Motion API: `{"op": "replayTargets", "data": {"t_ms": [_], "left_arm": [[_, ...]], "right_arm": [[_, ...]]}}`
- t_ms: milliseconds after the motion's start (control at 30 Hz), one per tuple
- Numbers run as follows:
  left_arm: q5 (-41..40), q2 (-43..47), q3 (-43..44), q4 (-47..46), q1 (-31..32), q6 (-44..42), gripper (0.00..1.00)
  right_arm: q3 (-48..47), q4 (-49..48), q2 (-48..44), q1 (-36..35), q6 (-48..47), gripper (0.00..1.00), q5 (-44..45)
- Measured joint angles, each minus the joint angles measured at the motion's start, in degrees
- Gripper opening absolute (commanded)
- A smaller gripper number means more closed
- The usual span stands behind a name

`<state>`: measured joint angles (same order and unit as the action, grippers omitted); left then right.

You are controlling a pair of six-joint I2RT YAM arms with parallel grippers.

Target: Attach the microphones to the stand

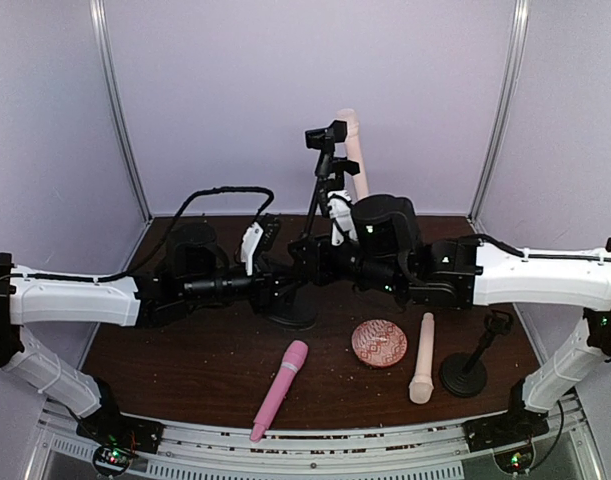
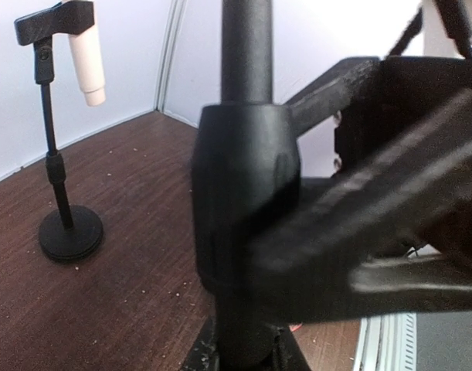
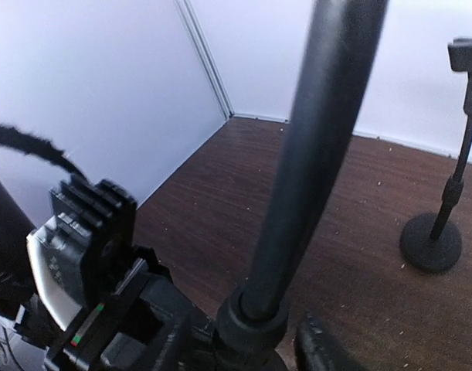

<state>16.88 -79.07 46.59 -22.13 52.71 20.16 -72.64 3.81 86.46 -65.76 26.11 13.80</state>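
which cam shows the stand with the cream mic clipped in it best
Left wrist: the stand shows whole, base to clip, with the cream microphone in it. Top external shows only its clip and upper pole above the arms. Right wrist catches base and pole at the edge, clip cut off.

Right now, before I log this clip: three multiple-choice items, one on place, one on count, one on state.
1. Where is the pink microphone? A) clipped in a stand B) on the table, left of the round dish C) on the round dish
2. Microphones lying loose on the table? A) none B) one C) two
3. The left tool is: A) shut on a stand pole B) open C) shut on a microphone
B, it lies flat near the front edge; C, the pink one plus a cream microphone; A, it clamps the pole below its collar.
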Motion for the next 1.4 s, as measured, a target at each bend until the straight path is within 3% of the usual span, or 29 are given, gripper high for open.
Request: {"op": "replayTargets", "data": {"t_ms": [100,167,367,633,800,1033,1100,1167,1233,1300,1400], "left_arm": [[0.0,-0.1,0.0,0.4,-0.2,0.4,0.0],[1.0,-0.1,0.0,0.1,-0.3,0.7,0.0],[10.0,-1.5,0.0,-4.0,-0.3,2.7,0.0],[19.3,-3.2,0.1,-8.1,0.3,4.9,0.0],[21.0,-3.2,0.6,-8.2,0.6,4.9,0.0],[20.7,-3.2,1.0,-8.2,0.7,4.3,0.0],[19.8,-3.2,1.0,-8.2,0.6,4.1,0.0],[18.9,-3.1,1.0,-7.8,0.6,3.5,0.26],[17.6,-3.0,1.0,-7.3,0.6,3.0,0.44],[14.2,-2.8,1.4,-6.0,0.9,2.3,0.51],[10.2,-1.4,1.9,-2.9,1.0,0.1,0.54]], "right_arm": [[2.9,-0.5,-2.9,0.9,-2.9,0.67,-1.4],[8.2,-2.1,-8.3,2.8,-5.5,0.69,-5.3],[17.6,-9.0,-20.7,12.9,-9.7,0.67,-20.4],[16.9,-13.5,-16.9,13.5,-12.5,0.62,-36.3],[15.4,-14.9,-12.0,13.5,-11.6,0.44,-42.4],[15.3,-17.1,-11.2,12.9,-8.6,0.01,-45.6],[15.4,-17.4,-11.2,12.0,-8.9,0.0,-43.3],[15.4,-17.2,-11.3,10.7,-9.3,0.0,-40.0],[15.4,-17.2,-11.3,9.7,-9.7,0.0,-37.0],[15.4,-16.6,-11.2,9.0,-11.2,0.0,-34.8],[15.4,-15.6,-10.9,8.7,-13.9,0.0,-32.5]]}}
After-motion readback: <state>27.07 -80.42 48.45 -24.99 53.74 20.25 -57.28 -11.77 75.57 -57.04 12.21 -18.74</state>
